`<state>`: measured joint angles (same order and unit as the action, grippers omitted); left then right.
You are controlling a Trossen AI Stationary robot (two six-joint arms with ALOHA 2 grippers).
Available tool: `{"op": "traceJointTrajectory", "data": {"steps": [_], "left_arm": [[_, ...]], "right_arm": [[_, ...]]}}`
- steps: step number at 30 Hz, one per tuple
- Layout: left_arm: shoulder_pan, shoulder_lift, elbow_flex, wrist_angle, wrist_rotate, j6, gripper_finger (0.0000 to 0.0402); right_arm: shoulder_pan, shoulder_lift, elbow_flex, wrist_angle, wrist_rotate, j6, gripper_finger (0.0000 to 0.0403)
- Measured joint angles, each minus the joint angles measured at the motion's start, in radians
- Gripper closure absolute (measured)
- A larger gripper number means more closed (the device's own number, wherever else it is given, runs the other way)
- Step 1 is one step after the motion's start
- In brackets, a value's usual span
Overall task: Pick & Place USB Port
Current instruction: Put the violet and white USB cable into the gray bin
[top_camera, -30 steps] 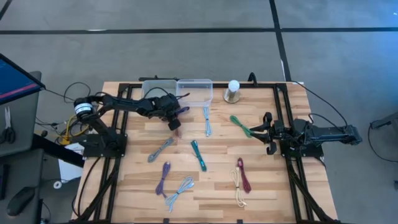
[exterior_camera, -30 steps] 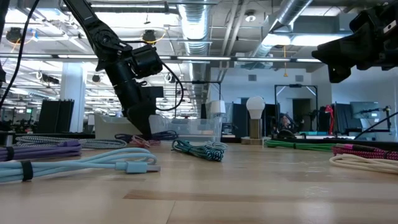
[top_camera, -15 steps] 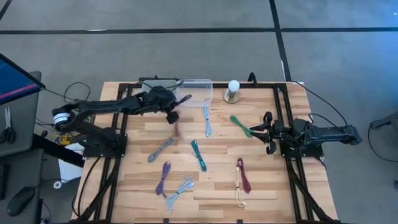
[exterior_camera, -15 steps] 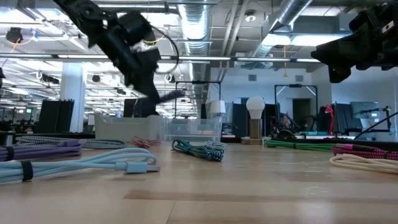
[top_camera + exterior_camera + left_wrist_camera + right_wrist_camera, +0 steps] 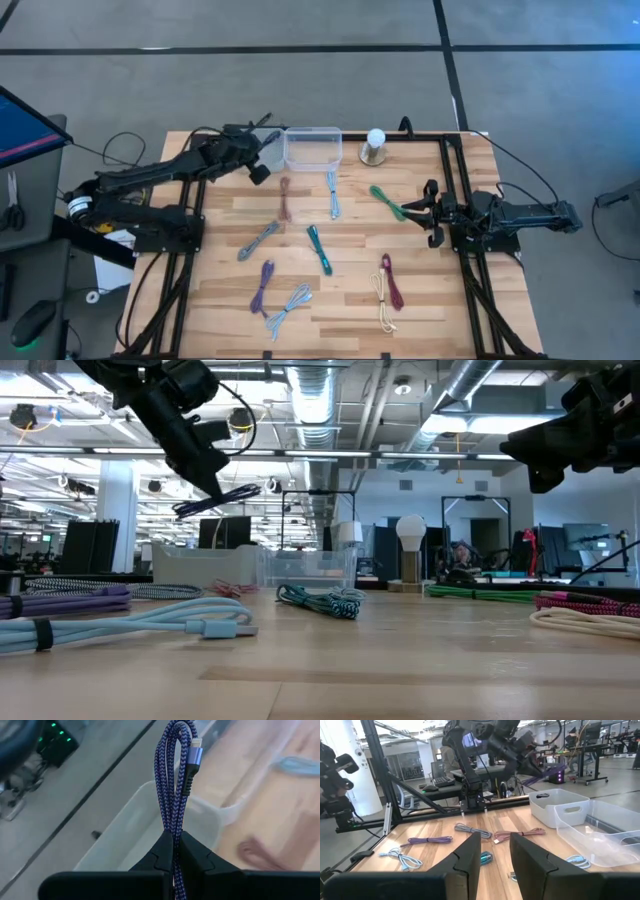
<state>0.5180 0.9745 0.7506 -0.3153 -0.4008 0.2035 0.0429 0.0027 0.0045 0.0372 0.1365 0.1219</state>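
Left wrist view, left claw clamped on folded purple cable, long axis pointing away from the fingers, plug outermost.

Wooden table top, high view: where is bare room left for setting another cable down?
Free: the near-right corner of the wooden table top, past the cream cable; also the left edge beside the grey cable. Crowded: the middle, around the teal cable.
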Motion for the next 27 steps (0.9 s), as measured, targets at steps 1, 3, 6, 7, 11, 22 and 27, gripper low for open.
{"op": "traceJointTrajectory", "data": {"steps": [1, 3, 6, 7, 11, 22, 27], "left_arm": [[0.015, 0.0, 0.0, 0.002, 0.002, 0.004, 0.039], [0.046, 0.0, 0.0, 0.001, 0.017, 0.009, 0.0389], [0.101, 0.005, 0.0, 0.001, 0.048, 0.01, 0.0389], [0.117, 0.011, 0.0, 0.001, 0.061, 0.01, 0.0389], [0.173, 0.059, 0.0, 0.002, 0.113, 0.01, 0.0389], [0.253, 0.298, 0.0, 0.104, 0.194, 0.042, 0.0389], [0.271, 0.364, 0.0, 0.183, 0.245, 0.05, 0.0389]], "right_arm": [[0.0, 0.0, 0.0, 0.0, 0.0, 0.0, 0.0305], [0.0, 0.0, 0.0, 0.0, 0.0, 0.0, 0.0305], [0.0, 0.0, 0.0, 0.0, 0.0, 0.0, 0.0305], [0.0, 0.0, 0.0, 0.0, 0.0, 0.0, 0.0305], [0.001, 0.0, 0.0, 0.0, 0.0, 0.0, 0.0305], [0.001, 0.0, 0.0, 0.0, 0.0, 0.0, 0.0305], [0.001, 0.0, 0.0, 0.0, 0.0, 0.0, 0.0305]]}}
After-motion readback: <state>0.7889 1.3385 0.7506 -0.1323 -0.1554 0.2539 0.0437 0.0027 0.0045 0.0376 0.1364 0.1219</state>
